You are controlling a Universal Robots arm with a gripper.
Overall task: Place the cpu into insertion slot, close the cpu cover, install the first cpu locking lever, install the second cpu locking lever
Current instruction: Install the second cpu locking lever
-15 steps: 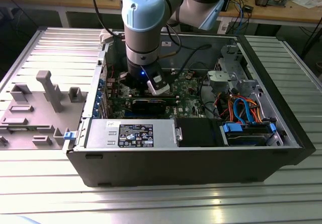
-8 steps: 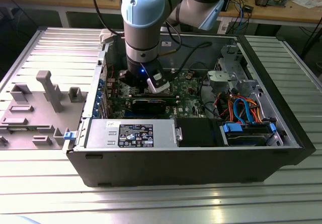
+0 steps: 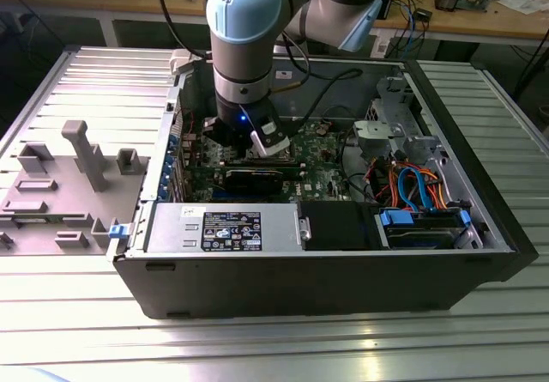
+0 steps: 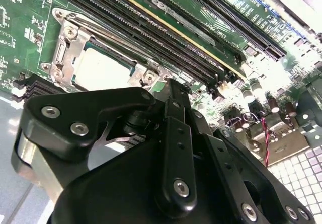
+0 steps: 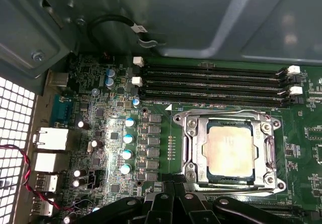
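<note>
Already the cpu (image 5: 230,152) sits in the insertion slot (image 5: 229,186) with the cpu cover (image 5: 191,148) down around it. Step in hand, I judge: the locking levers. Gripper (image 5: 173,191) hovers just beside the socket; the jaws stand closed, empty. Exterior view adds the open computer case (image 3: 480,202) on the bench (image 3: 86,313); both wrist views give the socket detail.

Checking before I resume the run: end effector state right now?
End effector: closed, holding nothing; it hangs just beside the cpu cover, which lies over the cpu.
</note>
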